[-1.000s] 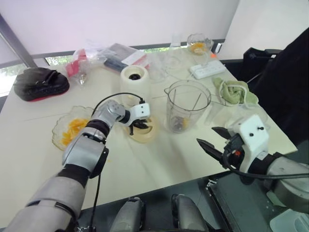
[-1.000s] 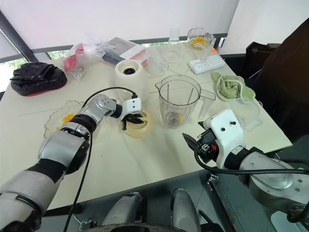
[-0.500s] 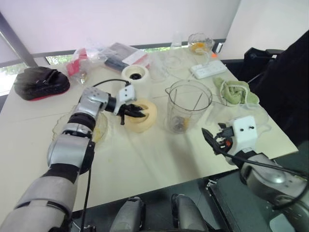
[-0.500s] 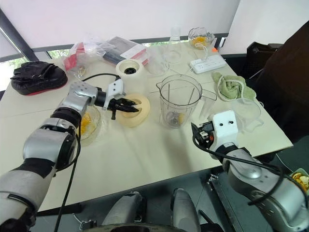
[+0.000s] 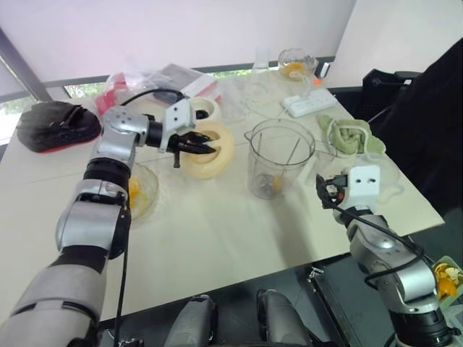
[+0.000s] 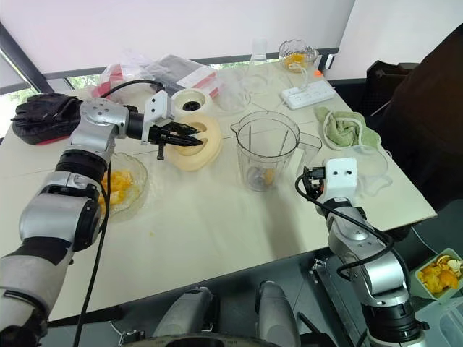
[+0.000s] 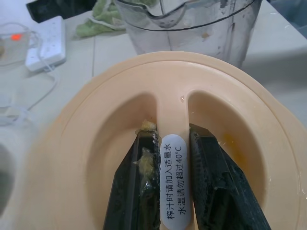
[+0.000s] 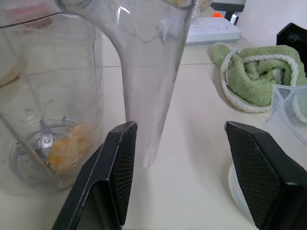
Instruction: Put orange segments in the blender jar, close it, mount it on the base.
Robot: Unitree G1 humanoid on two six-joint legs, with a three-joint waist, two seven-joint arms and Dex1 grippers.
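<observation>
the left gripper (image 7: 173, 139) is closed on the raised middle ridge of the cream lid (image 6: 208, 150), one black finger in each hollow beside the ridge. bits of orange pulp stick to one finger (image 7: 144, 163). the lid is held tilted, its top facing the arm. it sits between the cream blender base (image 6: 189, 103) and the clear blender jar (image 6: 264, 148), close to the base. whether its lower edge touches the table (image 6: 217, 217) cannot be told.

the jar stands upright and uncovered on the table, apart from the base, with a few orange pieces (image 8: 67, 148) lying by the blades at its bottom. more orange segments (image 6: 116, 184) lie in a glass bowl (image 6: 143, 181) under the left arm.

the right gripper (image 8: 181, 127) is partly open and holds nothing. it sits low over the table, near the jar's handle (image 8: 148, 96). a green cloth (image 6: 347, 129) and a white power strip (image 6: 311, 94) lie beyond it.
</observation>
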